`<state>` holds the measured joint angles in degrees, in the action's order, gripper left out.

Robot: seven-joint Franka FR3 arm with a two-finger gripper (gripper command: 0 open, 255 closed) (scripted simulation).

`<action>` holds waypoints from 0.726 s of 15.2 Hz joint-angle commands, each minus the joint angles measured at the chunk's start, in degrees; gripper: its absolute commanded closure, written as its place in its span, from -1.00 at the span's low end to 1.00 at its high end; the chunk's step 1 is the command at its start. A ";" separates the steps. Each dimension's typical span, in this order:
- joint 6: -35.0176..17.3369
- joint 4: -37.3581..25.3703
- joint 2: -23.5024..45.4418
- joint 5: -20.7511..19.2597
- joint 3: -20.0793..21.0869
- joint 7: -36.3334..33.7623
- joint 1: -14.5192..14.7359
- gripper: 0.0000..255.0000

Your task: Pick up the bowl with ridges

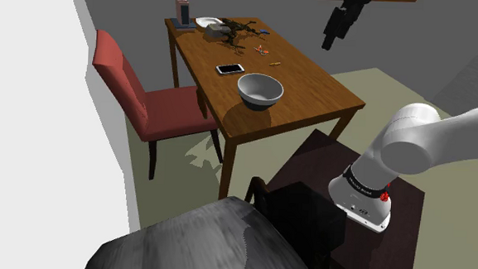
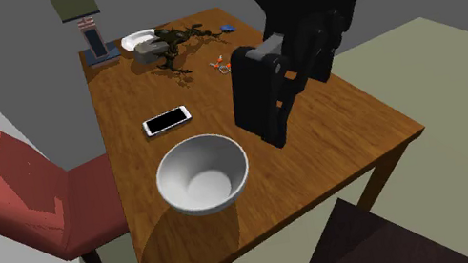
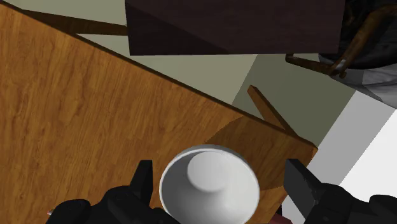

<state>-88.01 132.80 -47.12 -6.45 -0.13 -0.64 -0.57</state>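
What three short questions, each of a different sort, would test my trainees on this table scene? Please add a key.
1. True or false: the gripper is shut on the bowl.
2. Which thing lies nearest the bowl on the wooden table? A) a phone B) a laptop C) a kettle
3. Fill in the gap: the chair beside the table is ___ in colour.

Key
1. False. The fingers stand apart above the bowl and do not touch it.
2. A
3. red
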 commanded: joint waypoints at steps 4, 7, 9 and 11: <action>-6.40 3.47 2.20 0.52 0.89 -1.69 0.38 -1.00; -12.90 6.22 5.23 0.89 1.81 -3.36 0.73 -1.00; -17.27 7.63 7.71 1.05 2.45 -4.47 0.92 -1.00; -21.65 8.69 10.53 1.12 3.12 -5.60 1.06 -1.00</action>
<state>-107.10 140.60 -37.82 -5.28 2.83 -5.83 0.48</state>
